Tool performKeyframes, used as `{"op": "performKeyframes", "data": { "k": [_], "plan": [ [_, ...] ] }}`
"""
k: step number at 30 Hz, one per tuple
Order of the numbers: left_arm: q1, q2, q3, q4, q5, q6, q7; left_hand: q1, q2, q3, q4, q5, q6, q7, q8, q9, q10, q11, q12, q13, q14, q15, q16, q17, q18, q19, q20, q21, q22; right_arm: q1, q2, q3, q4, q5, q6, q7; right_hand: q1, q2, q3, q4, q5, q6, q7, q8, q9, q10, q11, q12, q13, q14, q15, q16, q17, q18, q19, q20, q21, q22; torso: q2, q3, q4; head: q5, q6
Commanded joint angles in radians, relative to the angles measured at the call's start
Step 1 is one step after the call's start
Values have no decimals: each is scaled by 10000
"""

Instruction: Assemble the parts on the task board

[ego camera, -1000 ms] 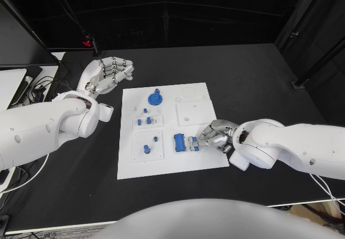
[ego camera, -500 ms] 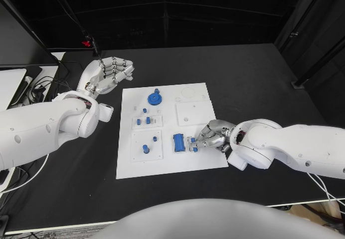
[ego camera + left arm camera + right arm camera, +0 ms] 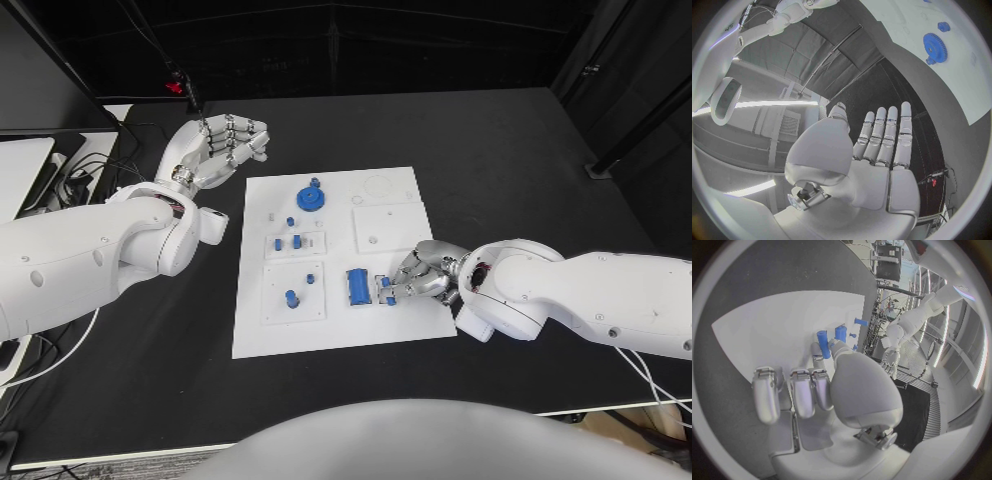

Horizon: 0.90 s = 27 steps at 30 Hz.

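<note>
Right hand (image 3: 423, 274) is down at the task board's (image 3: 389, 330) right edge, fingers curled in and pinching a small blue part (image 3: 388, 288) right beside the longer blue bar (image 3: 356, 287). Left hand (image 3: 219, 145) hovers off the board's far-left corner over the black table (image 3: 505, 140), fingers straight and close together, holding nothing

Black table (image 3: 505, 150), white task board (image 3: 397, 325) lying at centre
</note>
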Motion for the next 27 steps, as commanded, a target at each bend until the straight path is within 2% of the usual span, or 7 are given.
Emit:
{"op": "performKeyframes", "data": {
  "k": [1,12,21,27],
  "plan": [
    [15,7,9,8,31,72,47,95,-34,-47,-12,68,93,618,42,-6,13,-88,33,-15,61,-13,42,-9,103,52,3,36,-14,13,26,5,31,-370,134,-117,-103,-7,-115,11,-112,-39,35,-24,14,1023,39,26,2625,1057,-41,25,2633,-72,1041,-42,29,2634,6,-2,-1,-1,-1],
    [15,17,9,2,31,86,39,95,-34,-47,-12,68,93,618,42,-6,13,-88,33,-15,61,-13,42,-9,103,52,3,36,-14,13,76,5,16,-447,157,-196,-275,-26,-472,190,-325,-92,49,83,87,1023,56,26,2625,1057,-26,25,2633,-72,1041,-25,29,2634,4,2,2,-10,-1],
    [14,25,9,-4,31,89,33,102,-26,-50,-12,73,96,617,43,-7,18,-89,37,-15,63,-14,48,-13,103,53,3,37,-19,13,116,5,-3,-452,112,-184,-354,45,-673,331,-402,-59,17,209,158,1023,32,26,2625,1057,-40,25,2633,-72,1041,-29,29,2634,5,-1,2,-7,-1],
    [14,28,9,-8,31,88,32,102,-26,-50,-12,73,96,617,43,-7,18,-89,37,-15,63,-14,48,-13,103,53,3,37,-19,13,132,5,-20,-453,132,-193,-424,73,-951,454,-755,-89,-1,329,231,1023,13,26,2625,1057,-62,25,2633,-72,1041,-45,29,2634,1,-1,2,-6,-1]
  ]
}}
